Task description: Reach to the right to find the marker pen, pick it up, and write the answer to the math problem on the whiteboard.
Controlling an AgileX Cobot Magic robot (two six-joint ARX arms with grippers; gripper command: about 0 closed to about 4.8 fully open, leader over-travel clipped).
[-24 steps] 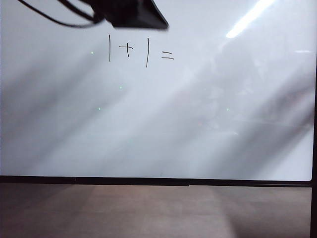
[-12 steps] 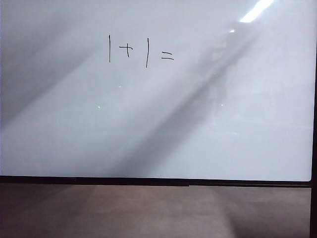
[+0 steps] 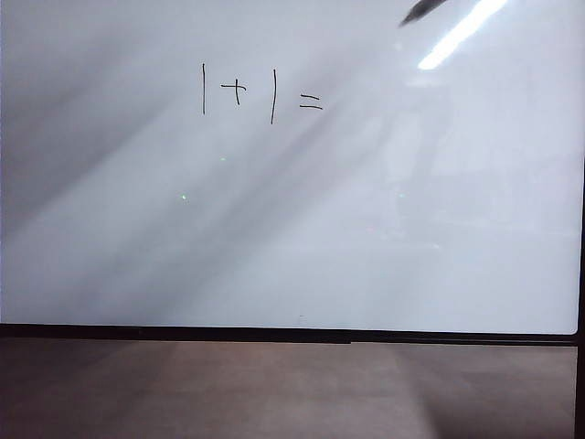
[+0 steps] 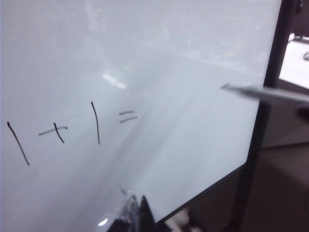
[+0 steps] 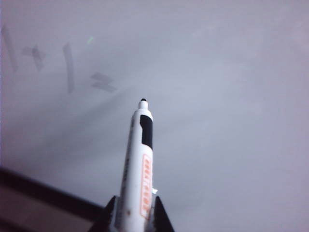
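The whiteboard (image 3: 292, 229) filled most of the exterior view, with its thin black edge along the bottom and the brown counter (image 3: 274, 389) below it. The math problem (image 3: 260, 91), one plus one equals, stood in thin black strokes in the upper left part of the board, and the space after the equals sign was blank. In the right wrist view the right tool (image 5: 131, 212) was clenched on the marker pen (image 5: 137, 169), a white pen with an orange label and a black tip. The pen pointed toward the board, and its tip was to the right of the equals sign and higher, though I could not tell if it touched the surface. In the exterior view only a dark tip (image 3: 420, 11) showed at the top edge, right of the problem. The left wrist view showed the pen (image 4: 270, 93) as a blurred light bar near the right edge of the board. Of the left tool (image 4: 137, 215) only dark fingertips appeared there, and it was clenched.
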